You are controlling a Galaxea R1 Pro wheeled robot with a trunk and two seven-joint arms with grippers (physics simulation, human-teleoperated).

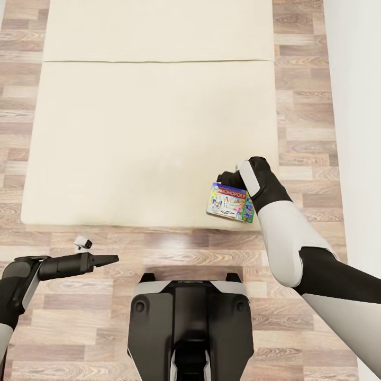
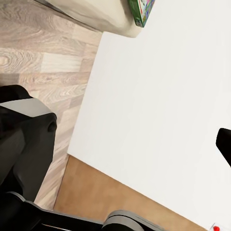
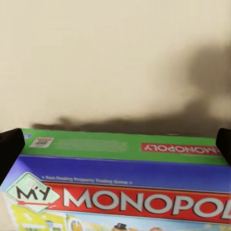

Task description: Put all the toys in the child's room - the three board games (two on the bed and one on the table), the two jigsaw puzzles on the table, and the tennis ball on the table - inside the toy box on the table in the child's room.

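A board game (image 1: 230, 202), a colourful MONOPOLY box with a green edge, lies flat on the near right corner of the bed (image 1: 148, 137). My right gripper (image 1: 227, 177) hovers at the box's far edge, open. In the right wrist view its two dark fingertips (image 3: 9, 149) stand wide apart on either side of the box (image 3: 120, 192), and whether they touch it I cannot tell. My left gripper (image 1: 106, 260) is held over the wood floor in front of the bed, open and empty, with one fingertip (image 2: 224, 144) showing. The left wrist view catches the box's green corner (image 2: 142, 9).
The beige mattress spreads wide to the left and far side of the box. A white wall (image 1: 360, 106) runs close along the right, past a strip of wood floor (image 1: 301, 106). My dark base (image 1: 190, 317) stands just before the bed's near edge.
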